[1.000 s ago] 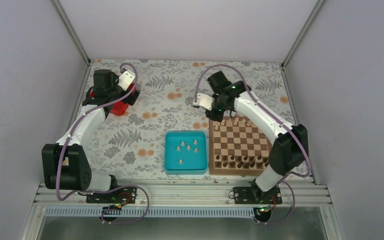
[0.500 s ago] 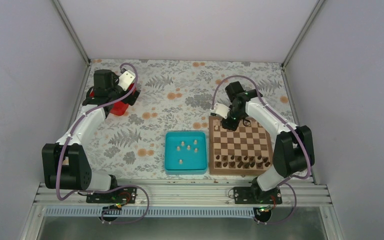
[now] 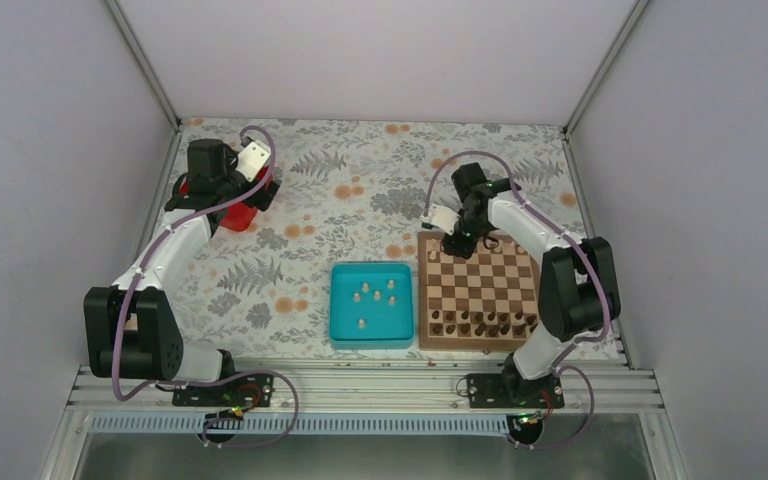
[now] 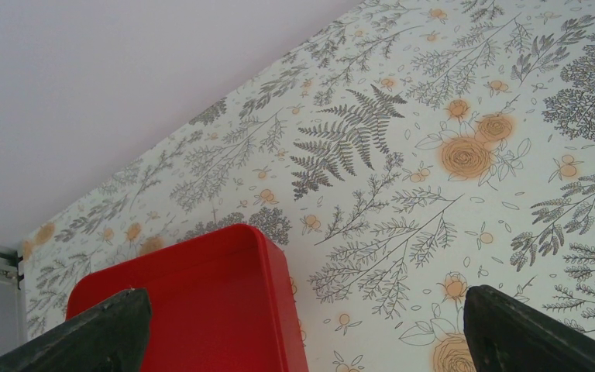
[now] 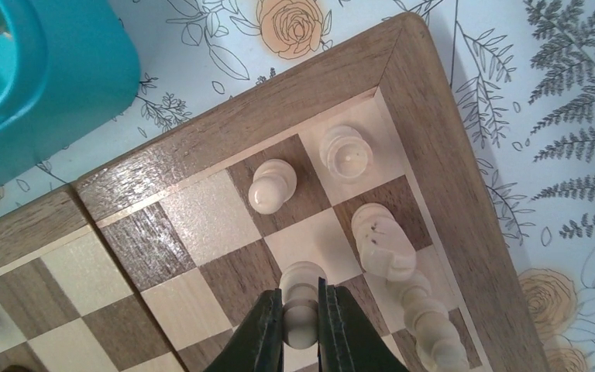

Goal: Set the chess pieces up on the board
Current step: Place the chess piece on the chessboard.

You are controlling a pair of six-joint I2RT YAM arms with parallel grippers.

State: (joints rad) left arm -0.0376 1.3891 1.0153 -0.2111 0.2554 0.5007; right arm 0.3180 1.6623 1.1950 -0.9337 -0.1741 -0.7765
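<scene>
The board (image 3: pixel 480 300) lies right of centre, with dark chessmen along its near edge and pale ones at its far edge. My right gripper (image 5: pixel 300 306) is shut on a pale beige pawn (image 5: pixel 302 291) and holds it low over the board's far left corner (image 5: pixel 225 139). Beside it stand a pale pawn (image 5: pixel 271 186), a rook (image 5: pixel 346 153), a knight (image 5: pixel 383 240) and a bishop (image 5: pixel 430 322). More pale chess pieces (image 3: pixel 377 296) lie in the teal tray (image 3: pixel 371 335). My left gripper (image 4: pixel 302 333) is open and empty over the corner of a red tray (image 4: pixel 194 302).
The teal tray's corner (image 5: pixel 46 85) sits just left of the board in the right wrist view. The red tray (image 3: pixel 240 215) is at the far left of the flowered tablecloth. The enclosure walls stand close on all sides.
My right gripper has moved right and down from beyond the board's far left corner to just over its far rows. The left arm has not moved.
</scene>
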